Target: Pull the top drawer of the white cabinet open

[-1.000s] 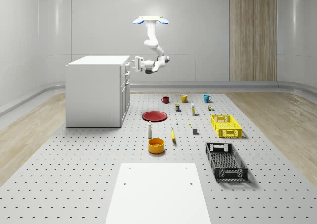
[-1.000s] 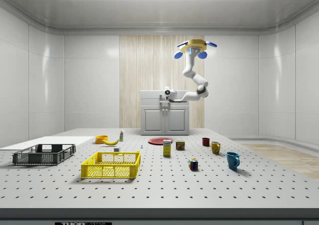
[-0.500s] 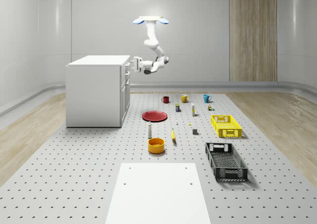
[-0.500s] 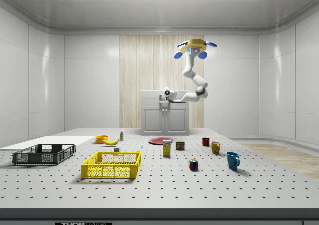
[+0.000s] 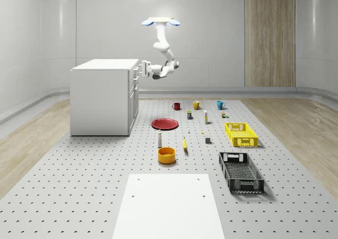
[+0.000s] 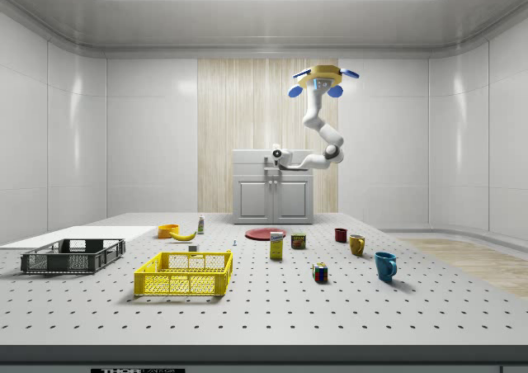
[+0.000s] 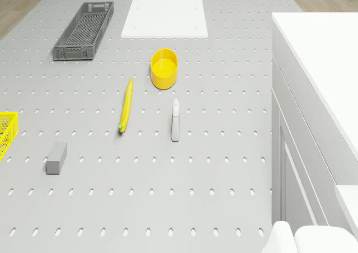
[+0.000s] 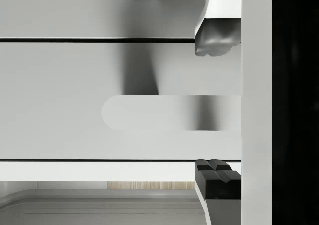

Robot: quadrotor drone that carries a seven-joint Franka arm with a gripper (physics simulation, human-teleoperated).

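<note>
White cabinet (image 5: 103,99): stands at the whole-scene view's left on the perforated floor (image 5: 79,186), drawers facing the view's right; top drawer (image 8: 75,100) seen close in the wrist view, shut flush with the cabinet front, dark seams above and below it; drawer handle (image 8: 164,113) a pale rounded bar across the drawer face. Drone (image 5: 160,21): hovers high in the air just beyond the cabinet's drawer side, above the floor; arm (image 5: 165,51) hangs down and bends back toward the cabinet. Hand (image 8: 217,105): level with the top drawer, up against the cabinet front in the whole-scene view (image 5: 141,68); fingers (image 8: 218,36) spread open, one above and one below the handle, the handle lying between them with gaps showing on both sides; nothing gripped. In the side view the hand (image 6: 276,155) sits before the cabinet's upper edge. Other items on the floor: red plate (image 5: 165,123) near the cabinet; spray bottle (image 7: 175,121) standing beside a banana (image 7: 127,105); yellow bowl (image 7: 164,69) just past them; grey block (image 7: 56,157); yellow crate (image 5: 241,134); dark crate (image 5: 241,172); red mug (image 5: 176,106), yellow mug (image 5: 196,105) and blue mug (image 5: 220,104) in a row; white panel (image 5: 169,207) at the near end.
</note>
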